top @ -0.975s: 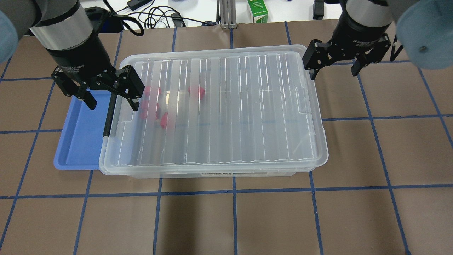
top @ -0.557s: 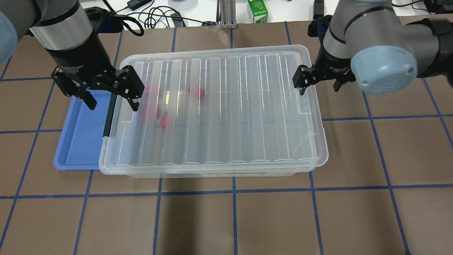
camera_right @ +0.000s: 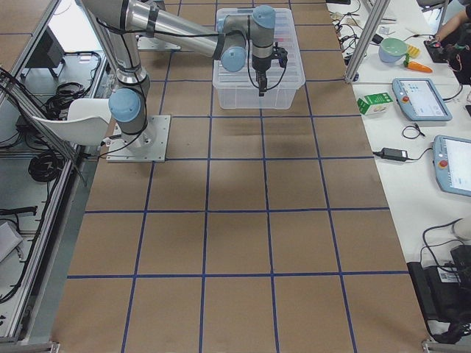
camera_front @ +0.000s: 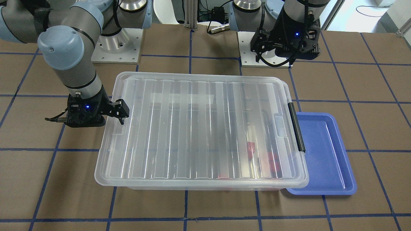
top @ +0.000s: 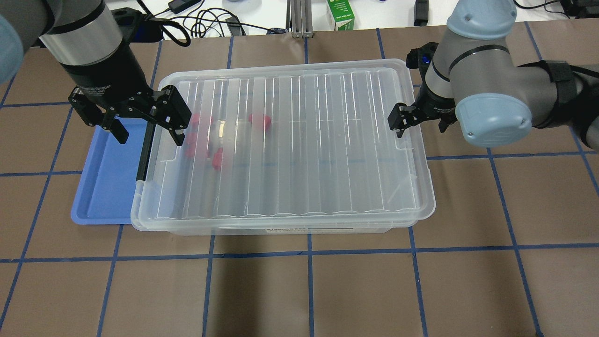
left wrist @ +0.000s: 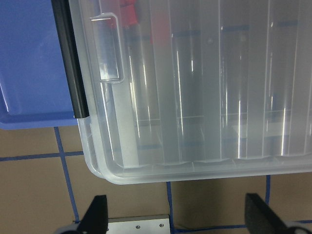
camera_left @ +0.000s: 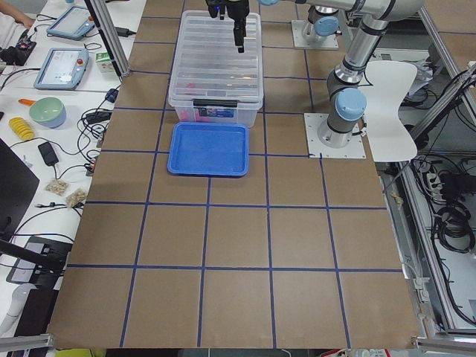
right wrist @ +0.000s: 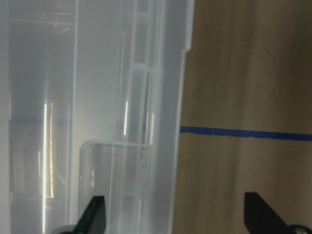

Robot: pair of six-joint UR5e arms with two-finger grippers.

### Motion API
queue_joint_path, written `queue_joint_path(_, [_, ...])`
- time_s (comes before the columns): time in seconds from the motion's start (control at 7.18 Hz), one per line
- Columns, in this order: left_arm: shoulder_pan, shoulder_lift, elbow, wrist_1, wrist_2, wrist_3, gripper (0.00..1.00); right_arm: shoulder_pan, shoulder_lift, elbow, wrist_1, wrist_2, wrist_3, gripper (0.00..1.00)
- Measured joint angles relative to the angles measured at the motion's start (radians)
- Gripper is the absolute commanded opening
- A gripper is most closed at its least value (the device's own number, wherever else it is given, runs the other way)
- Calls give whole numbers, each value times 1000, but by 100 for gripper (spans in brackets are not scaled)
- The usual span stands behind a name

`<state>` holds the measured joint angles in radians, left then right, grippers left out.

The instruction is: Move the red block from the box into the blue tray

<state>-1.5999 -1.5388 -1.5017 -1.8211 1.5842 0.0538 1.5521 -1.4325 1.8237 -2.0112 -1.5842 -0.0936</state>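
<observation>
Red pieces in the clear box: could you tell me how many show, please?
4 red pieces: one by the left gripper, one toward the middle, two nearer the robot. The ribbed lid blurs them; more may hide.

View: straight down on one edge of the box.
Box (right wrist: 97, 73): clear plastic, fills 7 to 12 o'clock; ribbed lid with glare streaks along the ribs.
Box edge: runs 12 to 6 o'clock through mid-frame, with a small step near 12.
Tab (right wrist: 113, 144): rounded outline moulded in the lid, at 7 o'clock.
Table (right wrist: 248, 63): brown, 1 to 5 o'clock.
Tape (right wrist: 243, 132): blue line from the box edge out to 3 o'clock; a faint blue line shows through the plastic at 9.
Gripper (right wrist: 175, 217): only two black tips in frame, jaws wide apart.
Fingers (right wrist: 95, 214): one at 7 o'clock over the lid, one at 5 over the table, box edge between them; contact cannot be judged.
</observation>
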Motion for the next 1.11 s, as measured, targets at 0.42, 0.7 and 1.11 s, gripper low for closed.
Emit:
queue_joint_path(0.42, [0, -1, 0, 2, -1, 5, 100, -54, -5, 3, 0, -1, -53, 100])
queue_joint_path(0.7, [2, -1, 0, 3, -2, 6, 100, -93, -7, 3, -1, -1, -94, 100])
queue_joint_path(1.11, [3, -5, 0, 5, -2, 9, 100, -171, -9, 0, -1, -3, -197, 100])
